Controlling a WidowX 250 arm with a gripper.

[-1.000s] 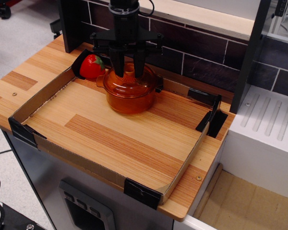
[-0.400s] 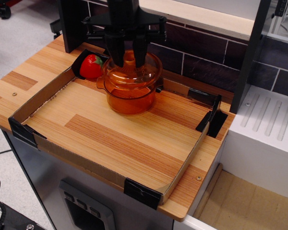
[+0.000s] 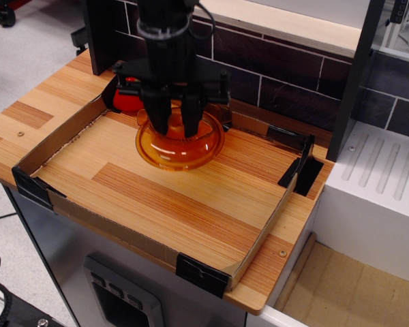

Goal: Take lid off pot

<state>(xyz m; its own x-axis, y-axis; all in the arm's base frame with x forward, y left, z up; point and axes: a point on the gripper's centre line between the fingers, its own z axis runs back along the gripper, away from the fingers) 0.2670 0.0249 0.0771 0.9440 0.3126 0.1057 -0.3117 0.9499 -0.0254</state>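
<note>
My gripper (image 3: 176,127) points straight down and is shut on the ring knob of the translucent orange lid (image 3: 180,151). It holds the lid level over the back part of the wooden tray (image 3: 191,204). The lid appears lifted and shifted to the front-left. The orange pot is almost wholly hidden behind the lid and the gripper. Only a sliver of orange at the back right (image 3: 217,113) seems to be its rim.
A red strawberry toy (image 3: 126,99) lies in the tray's back-left corner, partly hidden behind the gripper. Low cardboard walls with black corner brackets (image 3: 201,271) ring the tray. A dark brick wall (image 3: 293,75) stands behind it and a white drainer (image 3: 388,170) to the right.
The gripper lifted the lid off the pot, then carried it to the front-left. The lid now covers the pot in the view.
</note>
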